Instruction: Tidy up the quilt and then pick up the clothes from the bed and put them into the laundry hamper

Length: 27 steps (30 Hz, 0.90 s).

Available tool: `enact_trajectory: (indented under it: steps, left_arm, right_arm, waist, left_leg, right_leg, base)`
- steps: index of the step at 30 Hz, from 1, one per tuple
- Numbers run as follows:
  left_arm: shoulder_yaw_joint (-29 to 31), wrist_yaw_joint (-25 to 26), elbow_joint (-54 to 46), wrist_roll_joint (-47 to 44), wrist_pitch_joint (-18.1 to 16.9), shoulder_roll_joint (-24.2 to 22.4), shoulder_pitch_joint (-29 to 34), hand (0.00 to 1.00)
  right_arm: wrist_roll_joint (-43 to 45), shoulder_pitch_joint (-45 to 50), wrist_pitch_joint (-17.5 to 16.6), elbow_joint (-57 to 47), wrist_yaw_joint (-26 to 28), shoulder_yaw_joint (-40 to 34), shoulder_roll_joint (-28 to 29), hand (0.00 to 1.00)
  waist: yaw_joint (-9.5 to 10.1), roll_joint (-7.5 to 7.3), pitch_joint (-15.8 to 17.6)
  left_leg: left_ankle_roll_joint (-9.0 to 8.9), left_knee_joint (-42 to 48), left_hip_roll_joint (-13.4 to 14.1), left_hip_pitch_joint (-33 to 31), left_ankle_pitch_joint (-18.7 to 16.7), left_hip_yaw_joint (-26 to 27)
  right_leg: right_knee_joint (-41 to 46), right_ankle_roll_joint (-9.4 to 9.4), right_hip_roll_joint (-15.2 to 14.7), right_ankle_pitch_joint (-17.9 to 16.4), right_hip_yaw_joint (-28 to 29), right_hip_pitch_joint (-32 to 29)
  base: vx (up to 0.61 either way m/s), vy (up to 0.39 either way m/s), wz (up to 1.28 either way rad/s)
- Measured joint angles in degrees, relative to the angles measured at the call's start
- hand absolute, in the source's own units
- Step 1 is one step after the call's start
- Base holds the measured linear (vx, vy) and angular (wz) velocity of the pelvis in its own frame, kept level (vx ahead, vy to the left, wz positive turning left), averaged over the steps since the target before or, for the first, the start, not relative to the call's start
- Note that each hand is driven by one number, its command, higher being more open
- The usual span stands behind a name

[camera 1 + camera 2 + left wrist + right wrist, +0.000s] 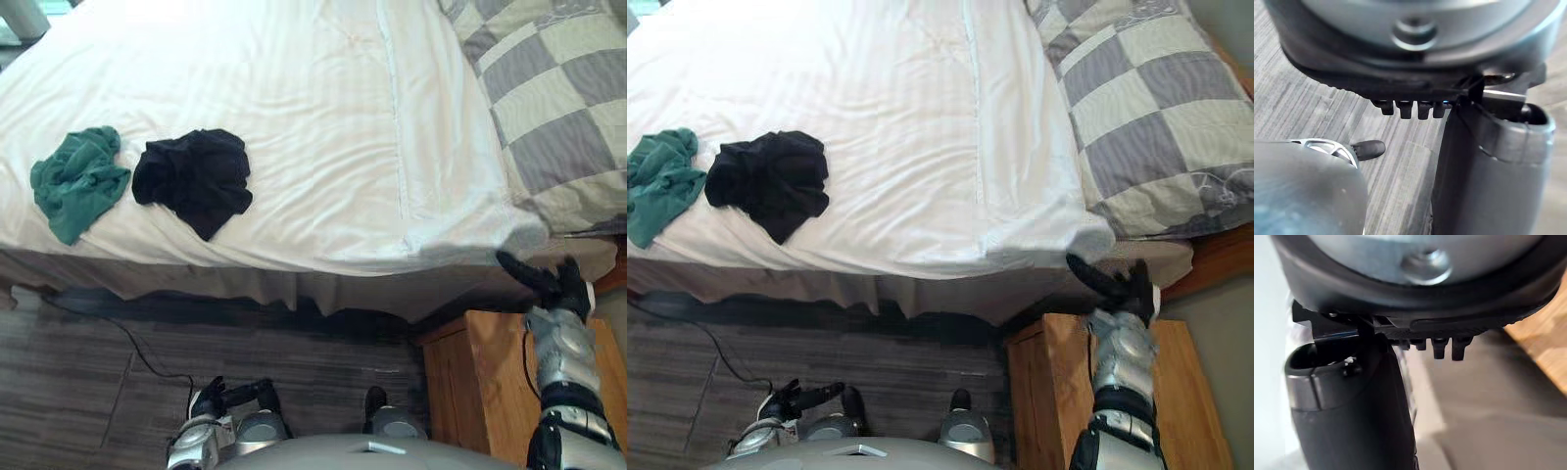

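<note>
A white quilt (313, 127) covers the bed, and its near right corner (456, 235) hangs at the bed's edge. On the quilt at the left lie a crumpled green garment (76, 181) and, beside it, a crumpled black garment (194, 179). My right hand (549, 282) is raised just below and to the right of the quilt's corner, open, with straight fingers that hold nothing. The left hand (217, 397) hangs low over the floor in front of the bed, open and holding nothing. In the wrist views each thumb (1488, 161) (1352, 406) stands clear of any cloth.
A grey-and-cream checked pillow (558, 108) lies at the bed's right end. A wooden nightstand (480, 382) stands under my right arm, against the bed. Grey striped carpet (98, 382) runs along the bed's front, with a brown bed skirt (196, 284) above it.
</note>
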Motion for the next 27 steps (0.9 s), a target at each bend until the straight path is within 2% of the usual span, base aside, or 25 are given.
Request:
enact_trajectory:
  steps: [3, 4, 5, 8, 13, 18, 22, 27]
  left_arm:
    - [0.78, 0.1, -0.25, 0.0, 0.12, -1.03, 1.05, 1.0]
    - [1.13, 0.1, -0.55, 0.0, 0.11, -1.52, 1.68, 1.0]
    - [1.43, 0.1, -0.68, -0.01, 0.13, -1.93, 2.01, 1.0]
    - [2.97, 0.33, -0.89, -0.06, 0.1, -3.01, 2.24, 1.0]
    - [3.75, 0.31, -1.53, -0.09, 0.03, -3.19, 2.22, 1.0]
    - [3.9, 0.35, -0.85, -0.05, 0.03, -2.58, 2.26, 1.0]
    - [1.25, 0.27, -0.67, 0.05, 0.02, -0.64, 2.22, 1.0]
    - [-1.67, 1.13, -0.1, 0.13, 0.04, 0.7, 2.27, 1.0]
  right_arm:
    - [1.76, 4.36, 0.08, -1.58, -2.05, -4.97, 0.67, 1.0]
    - [2.07, 5.81, 0.16, -3.44, -2.4, -6.68, 1.09, 1.0]
    - [2.24, 6.31, 0.16, -4.73, -2.61, -7.3, 1.6, 0.0]
    - [4.76, 7.59, 0.13, -11.37, -3.73, -9.17, 4.17, 0.0]
    - [10.82, 6.66, -0.49, -20.86, -5.34, -9.15, 7.97, 0.0]
    - [15.46, 2.66, -4.88, -30.04, -6.12, 0.05, 9.66, 0.0]
    - [15.68, -2.1, -6.84, -30.27, -6.16, 5.35, 8.86, 0.0]
    - [14.08, -7.32, -7.03, -30.0, -6.68, 8.23, 8.0, 0.0]
  waist:
    - [-0.44, 0.68, -1.13]
    - [-1.02, 1.42, -1.64]
    - [-1.37, 1.38, -1.78]
    - [-1.33, 1.9, -2.27]
    - [-0.65, 1.31, -2.5]
    - [-0.62, 0.24, -2.93]
    - [-0.62, -0.48, -3.18]
    - [-0.54, -0.2, -3.16]
  left_leg:
    - [-0.47, -0.01, 0.24, -0.08, -0.83, 1.14]
    - [-0.43, -0.01, 0.32, -0.02, -0.99, 1.63]
    - [-0.43, -0.01, 0.32, -0.01, -1.03, 1.77]
    - [-0.29, -0.03, 0.58, 1.0, -1.25, 2.73]
    - [-0.22, -0.03, 0.67, 1.04, -1.27, 2.7]
    - [-0.07, -0.03, 0.65, 0.91, -1.15, 2.13]
    - [-0.02, 0.0, 0.37, 0.56, -0.97, 0.74]
    - [0.32, 0.06, -1.07, -0.33, -0.75, -1.72]
  right_leg:
    - [-0.04, -0.08, -0.06, -0.1, 0.76, -0.77]
    - [-0.05, -0.02, -0.08, -0.06, 1.05, -0.9]
    - [-0.05, 0.0, -0.1, -0.06, 1.1, -0.98]
    - [-0.21, 0.54, -0.23, 0.25, 1.64, -0.24]
    - [-0.33, 0.5, -0.22, 0.32, 1.49, 0.02]
    - [-0.37, 0.38, -0.18, 0.52, 1.47, -0.02]
    - [-0.99, 0.4, -0.19, 0.55, 0.42, 0.46]
    - [-2.03, 0.65, -0.84, 0.7, -1.7, 1.2]
  base:
    - [0.0, 0.008, -0.23]
    - [0.01, 0.002, -0.13]
    - [0.01, 0.003, -0.12]
    - [0.02, 0.007, -0.09]
    - [0.02, 0.001, 0.03]
    - [0.04, -0.002, 0.01]
    - [0.03, -0.009, 0.11]
    - [0.02, 0.019, 0.22]
